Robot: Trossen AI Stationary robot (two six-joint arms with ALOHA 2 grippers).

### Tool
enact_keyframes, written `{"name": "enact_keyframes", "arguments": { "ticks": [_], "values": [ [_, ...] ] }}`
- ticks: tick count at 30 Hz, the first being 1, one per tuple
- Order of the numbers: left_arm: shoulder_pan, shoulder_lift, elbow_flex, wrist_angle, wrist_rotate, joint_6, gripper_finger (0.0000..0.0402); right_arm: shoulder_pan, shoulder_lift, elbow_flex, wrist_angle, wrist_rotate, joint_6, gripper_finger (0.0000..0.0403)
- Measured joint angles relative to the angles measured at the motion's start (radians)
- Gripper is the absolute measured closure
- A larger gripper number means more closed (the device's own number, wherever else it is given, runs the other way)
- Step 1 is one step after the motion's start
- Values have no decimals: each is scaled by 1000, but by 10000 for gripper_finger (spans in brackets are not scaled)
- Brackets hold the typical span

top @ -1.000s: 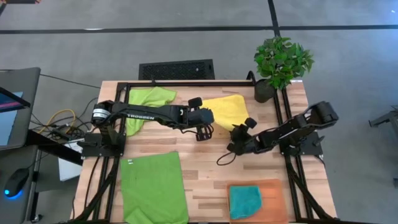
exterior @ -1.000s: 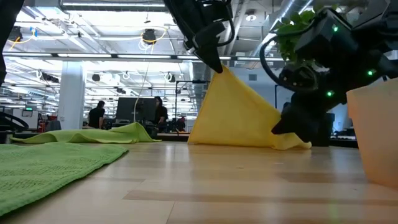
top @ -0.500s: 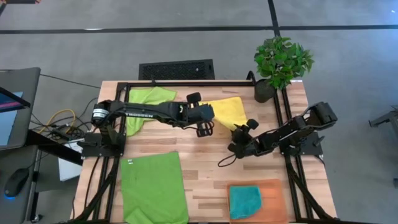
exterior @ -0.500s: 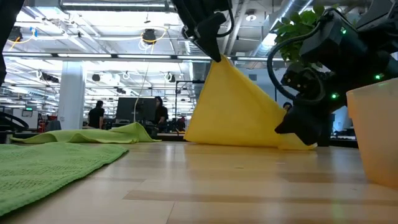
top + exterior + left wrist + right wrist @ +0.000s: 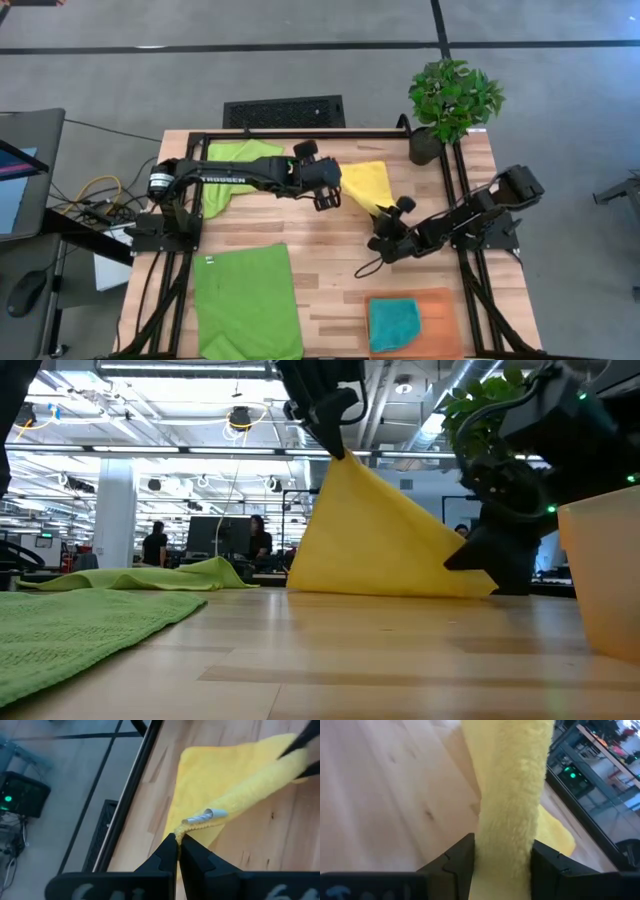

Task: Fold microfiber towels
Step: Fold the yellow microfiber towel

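Observation:
A yellow microfiber towel [image 5: 367, 185] stands like a tent at the table's far middle, its lower edge [image 5: 380, 592] on the wood. My left gripper [image 5: 336, 188] is shut on its raised corner. My right gripper [image 5: 385, 222] is part open around its lower right end, close to the table. Near the far left edge a lime green towel [image 5: 235, 160] lies crumpled. A second lime green towel [image 5: 247, 300] is spread flat at the near left. A teal towel [image 5: 393, 322] lies folded in an orange bin [image 5: 440, 305]. My left gripper pinches the yellow towel's corner [image 5: 176, 831], the one with the white label [image 5: 202, 816], between its two fingertips. It comes from the table's left, slanting down. The corner is lifted high [image 5: 338, 458], and the cloth slopes away from it, drawn fairly taut. My right gripper has a bunched, thick fold of the yellow towel [image 5: 505, 855] between its two fingers [image 5: 459, 860]. It comes from the table's right, nearly level. That end [image 5: 462, 565] sits just above the table, with the cloth rising from it toward the other gripper.
A potted plant [image 5: 452, 100] stands at the far right corner. A black frame rail [image 5: 300, 135] runs along the table's far edge. Bare wood [image 5: 330, 260] lies in the middle, between the flat green towel and the bin.
My left gripper has risen and moved toward the table's far edge with the yellow corner, still shut. The towel now stands taller and looks narrower from above, its peak shifted toward the far edge. My right gripper has edged slightly toward the near edge, still part open.

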Motion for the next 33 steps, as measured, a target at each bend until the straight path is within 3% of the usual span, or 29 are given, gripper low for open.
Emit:
{"name": "enact_keyframes", "arguments": {
  "ticks": [9, 18, 24, 29, 33],
  "values": [
    [12, 0, 0, -4, 0, -5, 401, 50, 0, 1, -12, -6, -1, 232],
    [23, 0, 0, -1, 6, -19, 401, 106, 0, 1, -50, -131, -10, 232],
    [23, 0, 0, 27, 10, -20, 401, 121, 0, 1, -38, -140, -69, 232],
    [23, 0, 0, 26, 10, -27, 401, 119, 17, 2, 2, -252, -140, 232],
    [23, 0, 0, 26, 13, -27, 401, 115, 60, 2, 98, -266, -251, 232]
  ]
}}
